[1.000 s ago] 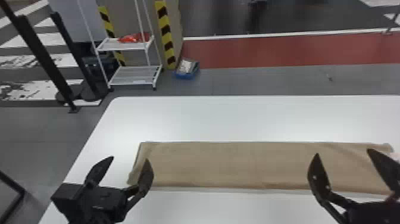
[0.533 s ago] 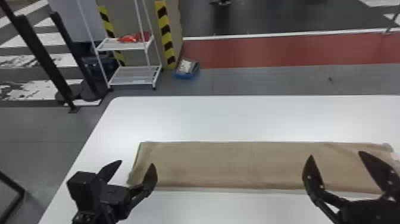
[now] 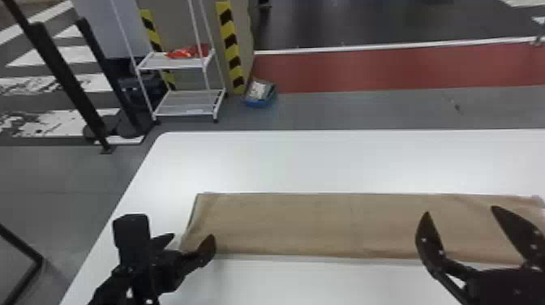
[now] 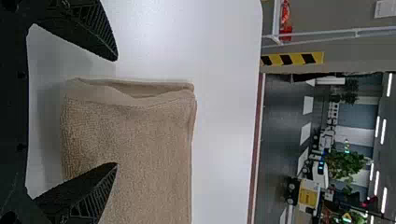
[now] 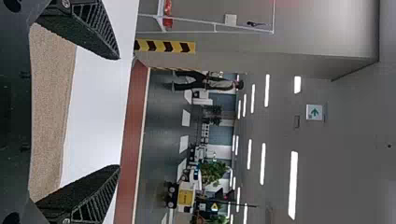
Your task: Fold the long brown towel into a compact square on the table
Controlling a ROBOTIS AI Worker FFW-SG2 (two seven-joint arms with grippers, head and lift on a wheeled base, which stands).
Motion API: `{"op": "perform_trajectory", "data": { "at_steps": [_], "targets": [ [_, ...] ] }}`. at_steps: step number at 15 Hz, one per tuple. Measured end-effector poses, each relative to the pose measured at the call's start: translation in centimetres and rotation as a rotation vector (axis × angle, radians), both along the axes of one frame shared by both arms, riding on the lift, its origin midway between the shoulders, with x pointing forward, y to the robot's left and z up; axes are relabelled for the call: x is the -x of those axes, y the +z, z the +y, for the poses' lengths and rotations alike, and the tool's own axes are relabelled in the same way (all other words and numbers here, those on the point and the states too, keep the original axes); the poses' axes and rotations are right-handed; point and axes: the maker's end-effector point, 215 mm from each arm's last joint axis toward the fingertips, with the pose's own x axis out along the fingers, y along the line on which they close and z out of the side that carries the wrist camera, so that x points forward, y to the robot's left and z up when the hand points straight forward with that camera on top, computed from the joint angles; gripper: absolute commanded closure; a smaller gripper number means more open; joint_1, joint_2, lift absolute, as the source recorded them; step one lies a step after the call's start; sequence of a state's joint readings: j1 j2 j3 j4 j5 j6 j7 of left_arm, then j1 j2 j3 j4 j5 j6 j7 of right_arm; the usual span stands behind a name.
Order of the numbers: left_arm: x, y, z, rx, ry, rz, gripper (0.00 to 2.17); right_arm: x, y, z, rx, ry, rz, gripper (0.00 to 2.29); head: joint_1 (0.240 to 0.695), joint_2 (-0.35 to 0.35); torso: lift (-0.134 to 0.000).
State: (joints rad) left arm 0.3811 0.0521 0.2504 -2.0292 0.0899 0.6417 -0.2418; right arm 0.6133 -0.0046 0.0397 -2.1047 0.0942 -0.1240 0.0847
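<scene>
As it lies stretched flat, brown towel: a long strip running from just ahead of the left claw across to the right claw.
Left claw: fingers spread, one over the towel and the other over the table just past the towel's end; whether they touch the cloth, I cannot tell.
Towel's end by the left claw: lies between the spread fingers, with layers showing at the edge and the upper one rumpled.
Right claw: fingers spread wide near the towel's other end, held well above the cloth, not touching it.
Table: white, under the towel and below both claws, reaching well past them on the far side.
White rack: on the floor beyond the table, well ahead of the left claw, with something red on its upper shelf.
Blue box: on the floor, just right of the rack.
</scene>
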Motion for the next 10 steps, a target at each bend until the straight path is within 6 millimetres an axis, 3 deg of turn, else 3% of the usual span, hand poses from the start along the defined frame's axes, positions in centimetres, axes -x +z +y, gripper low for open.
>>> {"op": "perform_trajectory", "data": {
  "at_steps": [2,3,5,6,7,10],
  "targets": [
    [-0.5,-0.6,0.7,0.007,0.016,0.023,0.17,-0.4,-0.2,0.0,0.004,0.001,0.005,0.04,0.695,0.184,-0.125],
    [-0.6,-0.8,0.7,0.013,0.018,0.034,0.36,-0.5,-0.3,0.0,0.004,0.000,0.009,0.04,0.695,0.185,-0.125],
    [-0.8,-1.2,0.4,0.027,0.007,0.050,1.12,-0.6,-0.6,0.0,0.003,-0.001,0.020,0.04,0.695,0.181,-0.125],
    [-0.9,-1.0,-0.1,0.041,-0.018,0.042,1.71,-0.7,-0.8,-0.1,0.004,-0.002,0.025,0.04,0.695,0.175,-0.125],
    [-1.1,-0.6,-0.4,0.049,-0.038,0.032,2.15,-0.8,-1.0,-0.1,0.004,-0.002,0.028,0.04,0.695,0.170,-0.125],
    [-1.3,0.4,0.2,0.033,-0.038,0.005,2.15,-1.0,-1.3,-0.1,0.003,-0.003,0.036,0.04,0.695,0.172,-0.125]
  ]
}}
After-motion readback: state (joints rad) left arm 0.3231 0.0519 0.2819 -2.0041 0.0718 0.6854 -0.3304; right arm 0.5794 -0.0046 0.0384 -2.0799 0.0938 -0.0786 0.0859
